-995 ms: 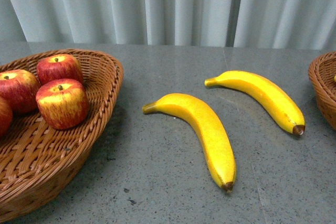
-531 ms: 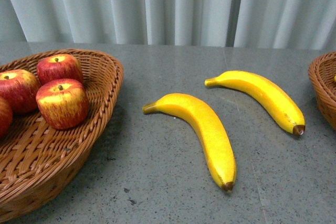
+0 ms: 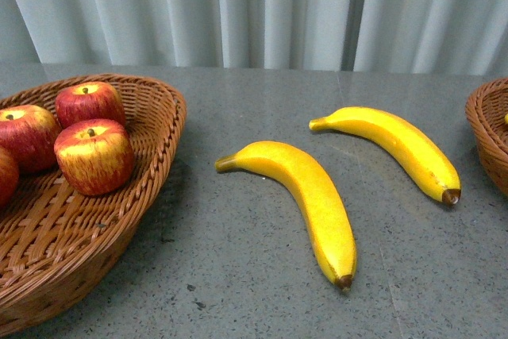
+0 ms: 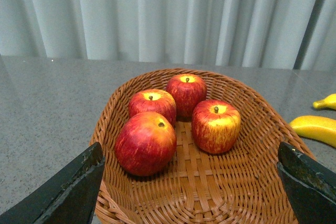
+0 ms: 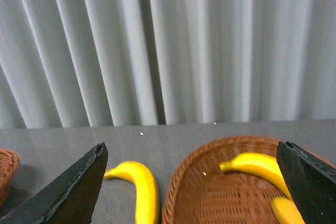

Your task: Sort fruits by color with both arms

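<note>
Several red apples (image 3: 94, 156) lie in the left wicker basket (image 3: 171, 117). Two yellow bananas rest on the grey table, one near the middle (image 3: 313, 196) and one further right (image 3: 397, 144). Neither arm shows in the front view. My left gripper (image 4: 190, 156) hangs open over the near side of the left basket (image 4: 105, 129), with the apples (image 4: 145, 142) beyond its fingers. My right gripper (image 5: 191, 150) is open and empty above the right basket (image 5: 178, 192), which holds two bananas (image 5: 254, 165). One table banana (image 5: 139, 187) lies just beside that basket.
The right wicker basket (image 3: 488, 129) is cut off at the front view's right edge. A pale pleated curtain (image 3: 254, 13) closes off the back of the table. Bare grey tabletop (image 3: 238, 275) stretches between the baskets around the bananas.
</note>
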You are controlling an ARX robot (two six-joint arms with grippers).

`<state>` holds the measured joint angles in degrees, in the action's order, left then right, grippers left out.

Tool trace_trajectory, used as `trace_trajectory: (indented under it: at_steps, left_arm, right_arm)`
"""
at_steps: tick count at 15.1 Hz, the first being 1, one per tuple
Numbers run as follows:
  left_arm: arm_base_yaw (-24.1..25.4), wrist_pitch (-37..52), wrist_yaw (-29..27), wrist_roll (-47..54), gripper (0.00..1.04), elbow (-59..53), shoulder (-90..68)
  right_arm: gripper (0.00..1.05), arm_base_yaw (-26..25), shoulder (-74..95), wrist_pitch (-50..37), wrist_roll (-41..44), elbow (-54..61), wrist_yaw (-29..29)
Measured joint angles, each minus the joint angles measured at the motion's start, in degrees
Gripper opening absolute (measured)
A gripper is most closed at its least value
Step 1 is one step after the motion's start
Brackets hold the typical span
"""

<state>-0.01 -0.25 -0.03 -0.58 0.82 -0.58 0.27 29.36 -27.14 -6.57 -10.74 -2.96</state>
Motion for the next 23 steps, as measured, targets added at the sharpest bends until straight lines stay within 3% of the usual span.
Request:
trace_trajectory:
  at_steps: [2,4,7,10,15,23]
  left_arm:
    - [0.0,0.0,0.0,0.0,0.98,0.0,0.0]
    - [0.0,0.0,0.0,0.0,0.98,0.0,0.0]
    - [0.0,0.0,0.0,0.0,0.98,0.0,0.0]
    - [0.0,0.0,0.0,0.0,0.98,0.0,0.0]
    - [0.0,0.0,0.0,0.0,0.98,0.0,0.0]
    - [0.0,0.0,0.0,0.0,0.98,0.0,0.0]
  right_arm:
    - [0.98,4.4,14.2,-7.5,0.1,-7.7,1.3]
    - [0.98,10.0,27.5,-8.0,0.3,-16.9,3.0]
    - [0.98,19.2,42.6,-3.4,1.6,-30.1,4.8]
    - [0.98,25.4,52.3,7.1,2.4,-39.9,3.9]
    - [0.98,28.3,61.8,25.4,4.7,-46.2,-0.5]
    - [0.98,30.1,70.3,30.1,8.3,-46.2,0.6]
